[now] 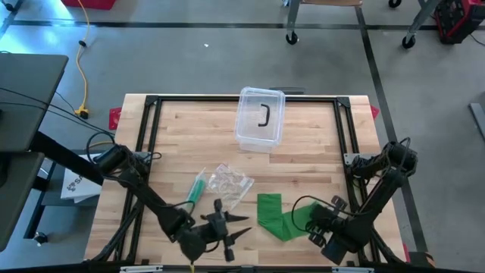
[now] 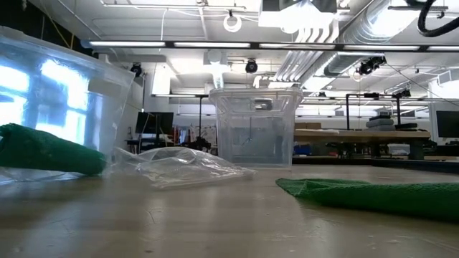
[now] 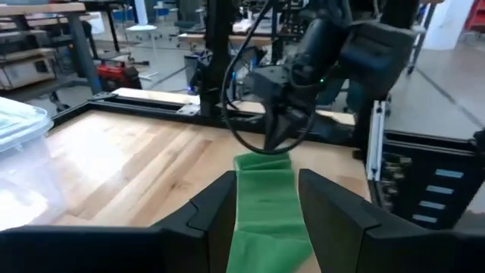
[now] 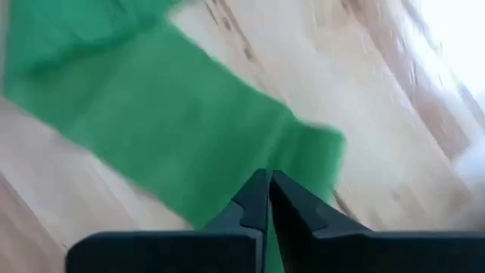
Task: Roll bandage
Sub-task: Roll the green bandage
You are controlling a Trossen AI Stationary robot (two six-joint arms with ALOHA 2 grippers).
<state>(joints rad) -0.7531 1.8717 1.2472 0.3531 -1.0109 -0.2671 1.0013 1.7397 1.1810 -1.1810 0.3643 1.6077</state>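
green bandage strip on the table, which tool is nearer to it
Right. The right tool sits at the far end of the flat green fabric bandage strip, fingers shut. The left tool is moving just off the strip's other end, apart from it.

Low view, table level: wooden table fills the bottom. Clear plastic box upright at centre, toward 12 o'clock. Crumpled clear plastic bag lies in front of it at about 9 o'clock. Green bandage lies flat at 3 o'clock. Green roll at far 9 o'clock, clear wrap over it. No gripper shows.
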